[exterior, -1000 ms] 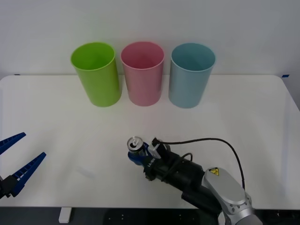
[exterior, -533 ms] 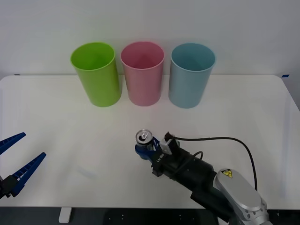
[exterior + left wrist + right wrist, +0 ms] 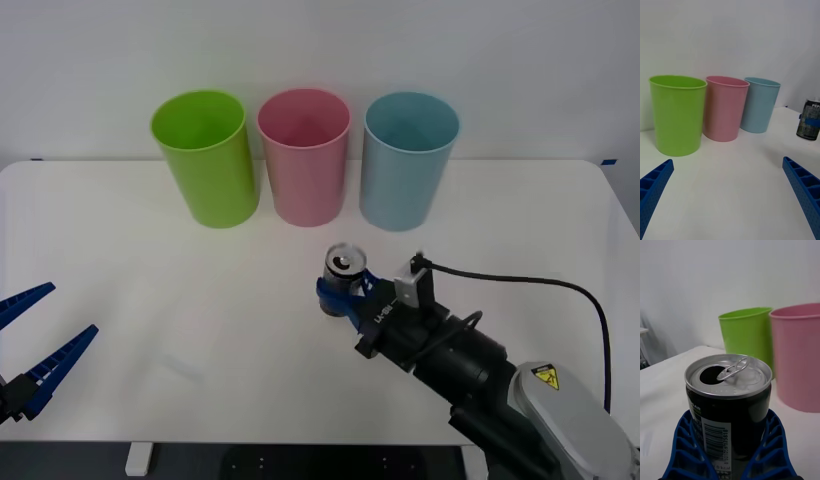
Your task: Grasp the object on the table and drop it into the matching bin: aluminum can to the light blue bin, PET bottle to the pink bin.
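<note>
My right gripper (image 3: 341, 295) is shut on the aluminum can (image 3: 345, 270), a small dark can with a shiny opened pull-tab top, held upright above the table (image 3: 120, 250) in front of the gap between the pink bin (image 3: 304, 155) and the light blue bin (image 3: 408, 158). In the right wrist view the can (image 3: 728, 405) sits between the blue ribbed fingers (image 3: 687, 450). From the left wrist view the can (image 3: 809, 120) hangs off to the side of the light blue bin (image 3: 759, 104). My left gripper (image 3: 35, 345) waits open at the table's front left.
A lime green bin (image 3: 205, 155) stands left of the pink one, the three in a row at the table's back. A black cable (image 3: 520, 285) loops from the right wrist. Bare tabletop lies between the bins and the front edge.
The right gripper has carried the can up and to the right, away from the front edge toward the bins. The left arm has not moved.
</note>
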You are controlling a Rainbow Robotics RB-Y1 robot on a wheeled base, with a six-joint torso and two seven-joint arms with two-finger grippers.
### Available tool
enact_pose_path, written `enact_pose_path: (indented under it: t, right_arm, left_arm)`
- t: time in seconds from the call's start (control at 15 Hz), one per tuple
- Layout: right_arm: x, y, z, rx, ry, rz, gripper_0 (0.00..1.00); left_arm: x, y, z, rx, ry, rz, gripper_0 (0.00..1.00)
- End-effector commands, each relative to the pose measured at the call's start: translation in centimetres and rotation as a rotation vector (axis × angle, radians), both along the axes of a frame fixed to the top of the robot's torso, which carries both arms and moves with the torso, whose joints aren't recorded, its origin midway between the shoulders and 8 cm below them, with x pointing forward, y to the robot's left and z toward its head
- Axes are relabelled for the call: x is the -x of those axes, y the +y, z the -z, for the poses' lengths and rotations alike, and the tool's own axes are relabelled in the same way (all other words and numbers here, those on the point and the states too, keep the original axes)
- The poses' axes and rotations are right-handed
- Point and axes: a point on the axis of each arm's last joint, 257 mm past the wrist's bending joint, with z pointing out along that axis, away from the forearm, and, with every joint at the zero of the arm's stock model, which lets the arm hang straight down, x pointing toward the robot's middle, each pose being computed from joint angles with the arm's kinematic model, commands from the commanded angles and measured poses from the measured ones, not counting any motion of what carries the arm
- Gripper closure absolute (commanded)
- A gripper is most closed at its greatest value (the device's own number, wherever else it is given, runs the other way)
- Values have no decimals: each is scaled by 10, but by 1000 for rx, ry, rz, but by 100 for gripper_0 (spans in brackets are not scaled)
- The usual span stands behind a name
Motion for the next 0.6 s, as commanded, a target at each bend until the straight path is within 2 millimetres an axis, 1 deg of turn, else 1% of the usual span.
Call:
enact_pose_path:
  t: [0.07, 0.33, 0.4, 0.47, 0.6]
  right_arm:
    - [-2, -25, -36, -45, -32, 43, 100]
    - [-15, -69, -82, -64, -112, 132, 100]
    - [-17, -75, -90, -84, -105, 139, 100]
    - [-20, -80, -101, -100, -108, 151, 100]
    - [-28, -87, -121, -122, -113, 161, 100]
  left_arm:
    - [0, 0, 0, 0, 0, 0, 0]
    - [0, 0, 0, 0, 0, 0, 0]
    - [0, 0, 0, 0, 0, 0, 0]
    - [0, 0, 0, 0, 0, 0, 0]
    - [0, 0, 0, 0, 0, 0, 0]
